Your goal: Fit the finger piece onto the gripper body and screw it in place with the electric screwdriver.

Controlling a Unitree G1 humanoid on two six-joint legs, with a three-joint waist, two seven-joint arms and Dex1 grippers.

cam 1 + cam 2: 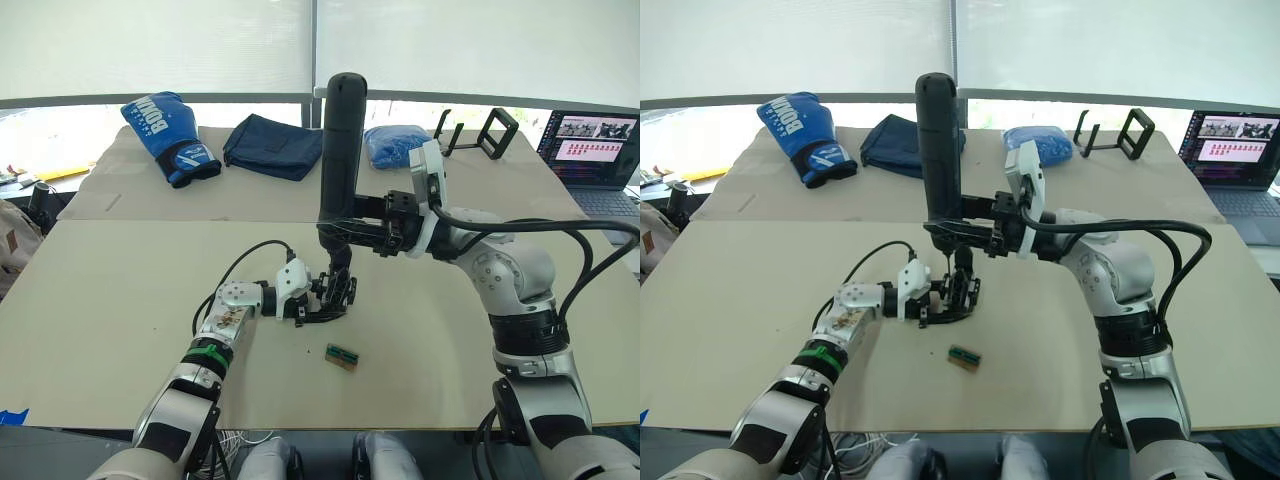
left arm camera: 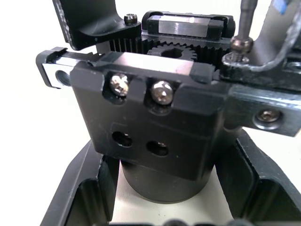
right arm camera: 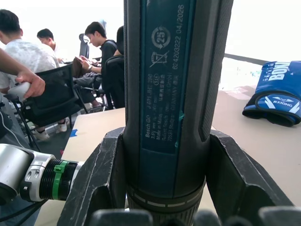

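The gripper body (image 1: pixel 338 288) sits low over the table's middle, and my left gripper (image 1: pixel 312 300) is shut on it. In the left wrist view its toothed rack, gear and round base (image 2: pixel 160 183) show between my two fingers (image 2: pixel 80 193). The electric screwdriver (image 1: pixel 342 140) stands upright above it, with my right gripper (image 1: pixel 350 235) shut around its lower end. Its thin bit (image 2: pixel 245 19) rests on a screw head (image 2: pixel 240 44) at one side of the body. I cannot tell the finger piece apart from the body's black parts.
A small green-brown block (image 1: pixel 342 358) lies on the table just in front of the body. Along the far side lie a blue boxing glove (image 1: pixel 170 135), a navy bag (image 1: pixel 272 145), a blue cloth (image 1: pixel 397 143) and a black stand (image 1: pixel 480 130). A laptop (image 1: pixel 595 150) is at far right.
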